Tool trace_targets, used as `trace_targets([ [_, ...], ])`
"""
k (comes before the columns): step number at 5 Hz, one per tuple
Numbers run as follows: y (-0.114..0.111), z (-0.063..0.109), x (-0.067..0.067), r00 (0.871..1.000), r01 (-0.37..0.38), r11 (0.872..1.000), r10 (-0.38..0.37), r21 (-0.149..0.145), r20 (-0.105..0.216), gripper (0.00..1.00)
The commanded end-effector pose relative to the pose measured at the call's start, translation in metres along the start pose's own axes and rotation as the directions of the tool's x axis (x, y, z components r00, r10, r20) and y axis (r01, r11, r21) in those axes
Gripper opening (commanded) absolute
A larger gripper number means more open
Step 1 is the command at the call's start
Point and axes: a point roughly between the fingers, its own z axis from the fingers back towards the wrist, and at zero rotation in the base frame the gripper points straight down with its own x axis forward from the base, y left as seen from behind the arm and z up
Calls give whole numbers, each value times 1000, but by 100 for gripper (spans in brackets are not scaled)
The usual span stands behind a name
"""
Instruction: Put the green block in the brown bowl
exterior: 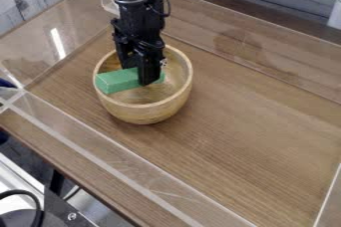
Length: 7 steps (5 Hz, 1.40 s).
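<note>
Lowering phase, by the look of it: gripper points straight down inside the brown bowl, jaws clamped on one end of the green block, which sits over the bowl's left inner side, just inside the rim. Next move I'd expect: open the jaws to drop it, then lift straight up clear of the wall.

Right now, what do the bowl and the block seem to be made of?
Bowl: probably wood, light brown, thick walls, faint grain, matte.
Block: solid bright green, matte, no grain; perhaps painted wood or plastic, I cannot tell which.
</note>
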Motion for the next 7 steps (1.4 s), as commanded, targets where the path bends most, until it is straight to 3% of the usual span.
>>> trace_targets([
  [1, -1, 10, 5, 1000, 6, 1000, -7, 17, 29, 0],
  [2, -4, 16, 5, 999, 6, 1000, -7, 13, 34, 100],
  [3, -8, 27, 7, 999, 4, 1000, -5, 15, 52, 100],
  [7, -17, 41, 14, 997, -7, 1000, 5, 22, 78, 100],
])
